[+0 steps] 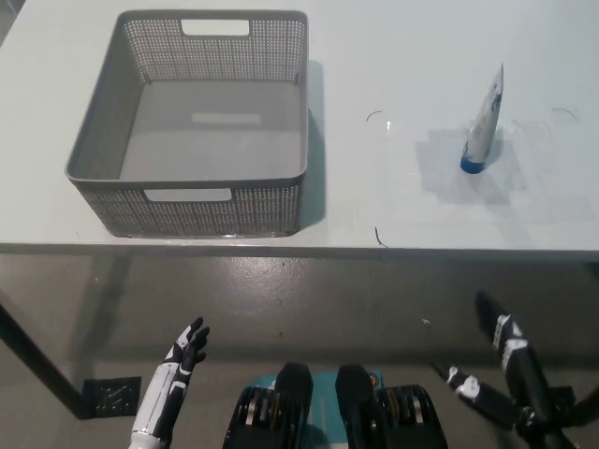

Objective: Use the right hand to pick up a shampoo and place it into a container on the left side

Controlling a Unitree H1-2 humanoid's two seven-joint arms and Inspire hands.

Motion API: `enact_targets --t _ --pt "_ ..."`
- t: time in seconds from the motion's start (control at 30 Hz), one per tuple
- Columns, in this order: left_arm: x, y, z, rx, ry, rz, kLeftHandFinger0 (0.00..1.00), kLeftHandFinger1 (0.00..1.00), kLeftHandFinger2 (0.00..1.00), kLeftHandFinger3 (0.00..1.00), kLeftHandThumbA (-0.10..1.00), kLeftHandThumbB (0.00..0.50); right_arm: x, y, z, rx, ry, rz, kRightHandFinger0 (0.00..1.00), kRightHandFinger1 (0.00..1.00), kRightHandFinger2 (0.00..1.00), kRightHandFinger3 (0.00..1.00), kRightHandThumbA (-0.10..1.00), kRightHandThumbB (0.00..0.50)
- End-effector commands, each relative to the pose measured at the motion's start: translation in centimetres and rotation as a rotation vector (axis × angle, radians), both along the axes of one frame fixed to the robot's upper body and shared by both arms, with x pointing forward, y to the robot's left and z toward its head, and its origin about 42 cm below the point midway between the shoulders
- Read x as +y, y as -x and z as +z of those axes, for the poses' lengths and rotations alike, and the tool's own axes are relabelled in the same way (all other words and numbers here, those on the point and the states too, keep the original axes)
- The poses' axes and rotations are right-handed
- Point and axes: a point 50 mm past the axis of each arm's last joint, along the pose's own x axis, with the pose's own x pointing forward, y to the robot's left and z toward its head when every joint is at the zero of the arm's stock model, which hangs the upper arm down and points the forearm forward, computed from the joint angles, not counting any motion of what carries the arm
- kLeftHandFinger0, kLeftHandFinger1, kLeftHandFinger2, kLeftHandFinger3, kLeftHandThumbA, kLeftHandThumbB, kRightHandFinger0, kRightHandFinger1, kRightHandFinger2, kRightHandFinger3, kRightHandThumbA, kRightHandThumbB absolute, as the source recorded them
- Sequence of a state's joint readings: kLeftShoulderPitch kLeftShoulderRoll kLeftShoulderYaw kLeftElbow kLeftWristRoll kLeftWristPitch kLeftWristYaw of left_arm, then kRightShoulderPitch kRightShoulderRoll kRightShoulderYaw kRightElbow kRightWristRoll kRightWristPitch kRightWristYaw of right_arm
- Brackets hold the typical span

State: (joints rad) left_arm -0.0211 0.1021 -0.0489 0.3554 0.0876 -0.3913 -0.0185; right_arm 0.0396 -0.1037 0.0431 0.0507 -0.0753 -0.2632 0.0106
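A white shampoo tube (484, 124) with a blue cap stands cap-down on the right part of the white table (393, 56). A grey mesh basket (126, 126) sits on the left part, with nothing inside. My black right hand (501, 360) hangs low at the bottom right, below the table's front edge and well short of the tube, fingers spread and holding nothing. At the bottom left my white left hand (178, 369) rests below the table edge, fingers apart and holding nothing.
The table's front edge (299, 249) runs across the picture, with grey floor below it. A dark table leg (37, 360) crosses the lower left. Faint marks dot the tabletop between basket and tube.
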Motion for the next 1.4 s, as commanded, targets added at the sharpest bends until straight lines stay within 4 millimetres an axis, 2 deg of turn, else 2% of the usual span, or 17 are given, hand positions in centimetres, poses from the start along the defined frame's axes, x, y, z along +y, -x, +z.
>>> enact_targets --t 0.0,0.07,0.1,0.17,0.27,0.4,0.43,0.47,0.53,0.6,0.63,0.73,0.9,1.03,1.1,1.3,1.37 --pt "0.1 -0.6 0.9 -0.079 -0.011 -0.017 1.00 1.00 1.00 1.00 1.00 0.213 -0.5 -1.9 4.8 -0.223 0.034 -0.043 1.00 1.00 1.00 1.00 0.98 0.335" --pt "0.2 -0.5 0.9 -0.073 -0.005 -0.017 1.00 1.00 1.00 1.00 1.00 0.211 -0.6 -2.7 6.0 -0.271 0.054 -0.065 1.00 1.00 1.00 1.00 1.00 0.329" --pt "0.2 -0.5 0.9 -0.070 -0.003 -0.017 1.00 1.00 1.00 1.00 1.00 0.211 -0.5 -3.4 6.8 -0.298 0.029 -0.077 1.00 1.00 1.00 1.00 0.94 0.349" --pt "0.2 -0.4 1.0 -0.077 -0.021 -0.012 1.00 1.00 1.00 1.00 1.00 0.203 -0.6 -4.3 8.1 -0.334 0.038 -0.103 1.00 1.00 1.00 1.00 0.95 0.373" --pt "0.2 -0.4 0.9 -0.075 -0.022 -0.013 1.00 1.00 1.00 1.00 1.00 0.202 -1.1 -5.6 9.7 -0.376 0.055 -0.103 1.00 1.00 1.00 1.00 0.98 0.358" --pt "0.2 -0.2 0.9 -0.072 -0.018 -0.013 1.00 1.00 1.00 1.00 1.00 0.202 -1.4 -8.3 12.3 -0.408 -0.028 -0.115 1.00 1.00 1.00 1.00 0.95 0.406" --pt "0.4 0.0 0.8 -0.069 -0.016 -0.007 1.00 1.00 1.00 1.00 1.00 0.202 -1.3 -9.0 12.6 -0.408 -0.042 -0.110 1.00 1.00 1.00 1.00 0.94 0.402" --pt "0.4 0.0 0.8 -0.069 -0.014 -0.008 1.00 1.00 1.00 1.00 1.00 0.204 -1.4 -9.8 13.1 -0.411 -0.052 -0.112 1.00 1.00 1.00 1.00 0.93 0.368" --pt "0.2 0.5 0.5 -0.061 -0.007 -0.006 1.00 1.00 1.00 1.00 1.00 0.199 -1.6 -10.5 13.4 -0.400 -0.047 -0.123 1.00 1.00 1.00 1.00 0.93 0.348" --pt "0.2 0.8 0.3 -0.060 -0.011 -0.006 1.00 1.00 1.00 1.00 1.00 0.197 -1.8 -11.8 14.0 -0.385 -0.050 -0.132 1.00 1.00 1.00 1.00 0.90 0.300" --pt "0.2 0.9 0.3 -0.060 -0.008 -0.007 1.00 1.00 1.00 1.00 1.00 0.192 -2.0 -12.8 14.5 -0.370 -0.055 -0.144 1.00 1.00 1.00 1.00 0.89 0.297" --pt "0.2 0.9 0.4 -0.062 -0.003 -0.003 1.00 1.00 1.00 1.00 1.00 0.206 -2.3 -14.6 14.9 -0.363 -0.059 -0.149 1.00 1.00 1.00 1.00 0.88 0.270" --pt "0.1 1.0 0.4 -0.057 -0.004 -0.004 1.00 1.00 1.00 1.00 1.00 0.212 -2.8 -18.4 14.4 -0.289 -0.086 -0.163 1.00 1.00 1.00 1.00 0.90 0.358" --pt "0.0 1.3 0.2 -0.061 0.001 -0.004 1.00 1.00 1.00 1.00 1.00 0.196 -2.7 -20.6 13.8 -0.210 -0.075 -0.172 1.00 1.00 1.00 1.00 0.93 0.374" --pt "0.1 1.3 0.1 -0.060 -0.003 -0.005 1.00 1.00 1.00 1.00 1.00 0.198 -2.7 -21.6 13.5 -0.188 -0.075 -0.174 1.00 1.00 1.00 1.00 0.93 0.350" --pt "0.0 1.4 0.2 -0.055 -0.004 -0.002 1.00 1.00 1.00 1.00 1.00 0.212 -3.1 -23.9 13.2 -0.135 -0.085 -0.194 1.00 1.00 1.00 1.00 0.92 0.361" --pt "0.1 1.4 0.1 -0.057 -0.002 -0.002 1.00 1.00 1.00 1.00 1.00 0.226 -3.3 -24.5 13.2 -0.121 -0.104 -0.199 1.00 1.00 1.00 1.00 0.89 0.336"
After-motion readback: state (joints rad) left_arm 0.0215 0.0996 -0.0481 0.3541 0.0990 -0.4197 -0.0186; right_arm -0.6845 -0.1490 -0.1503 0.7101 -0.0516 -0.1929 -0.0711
